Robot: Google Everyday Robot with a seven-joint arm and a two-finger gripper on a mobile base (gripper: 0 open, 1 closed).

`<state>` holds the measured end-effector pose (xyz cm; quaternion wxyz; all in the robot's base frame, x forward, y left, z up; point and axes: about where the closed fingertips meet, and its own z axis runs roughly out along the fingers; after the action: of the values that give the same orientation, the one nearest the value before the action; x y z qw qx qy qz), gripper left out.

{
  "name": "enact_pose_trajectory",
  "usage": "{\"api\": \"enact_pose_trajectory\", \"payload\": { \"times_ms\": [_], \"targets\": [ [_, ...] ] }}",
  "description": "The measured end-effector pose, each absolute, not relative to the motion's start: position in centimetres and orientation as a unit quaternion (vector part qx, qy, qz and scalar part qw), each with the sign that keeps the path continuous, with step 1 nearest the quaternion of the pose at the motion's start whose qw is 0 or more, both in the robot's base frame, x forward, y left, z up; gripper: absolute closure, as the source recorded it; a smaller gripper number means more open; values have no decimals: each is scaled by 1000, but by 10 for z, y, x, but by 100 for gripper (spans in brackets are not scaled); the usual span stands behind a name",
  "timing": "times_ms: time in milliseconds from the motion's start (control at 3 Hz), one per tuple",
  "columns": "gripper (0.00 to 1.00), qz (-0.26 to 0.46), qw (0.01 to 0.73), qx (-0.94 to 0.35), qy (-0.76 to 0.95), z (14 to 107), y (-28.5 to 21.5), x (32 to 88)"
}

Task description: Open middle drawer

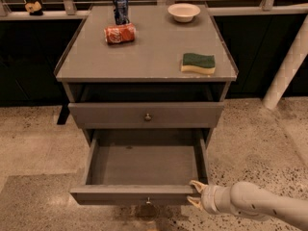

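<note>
A grey cabinet [144, 57] stands in the middle of the camera view. One drawer with a small knob [147, 116] sits nearly flush under a dark recess below the top. The drawer below it [144, 165] is pulled far out and empty, with its own knob [148, 200] on the front panel. My gripper [195, 195] reaches in from the lower right on a white arm. It is at the right end of the pulled-out drawer's front panel. Its two fingers [196, 184] are closed on the panel.
On the cabinet top are an upright blue can [121, 8], a red can lying on its side [120, 33], a white bowl [184, 12] and a green-and-yellow sponge [198, 63]. A white post [287, 71] stands at the right. The floor is speckled.
</note>
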<state>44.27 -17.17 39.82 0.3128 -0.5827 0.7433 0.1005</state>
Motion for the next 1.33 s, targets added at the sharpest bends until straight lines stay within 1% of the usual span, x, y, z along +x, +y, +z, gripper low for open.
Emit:
{"api": "enact_pose_trajectory", "payload": {
  "times_ms": [333, 667, 1333],
  "targets": [
    [100, 103, 314, -582, 743, 396, -172, 438],
    [81, 103, 314, -582, 743, 398, -172, 439],
    [35, 103, 314, -582, 743, 398, -172, 439]
  ]
}}
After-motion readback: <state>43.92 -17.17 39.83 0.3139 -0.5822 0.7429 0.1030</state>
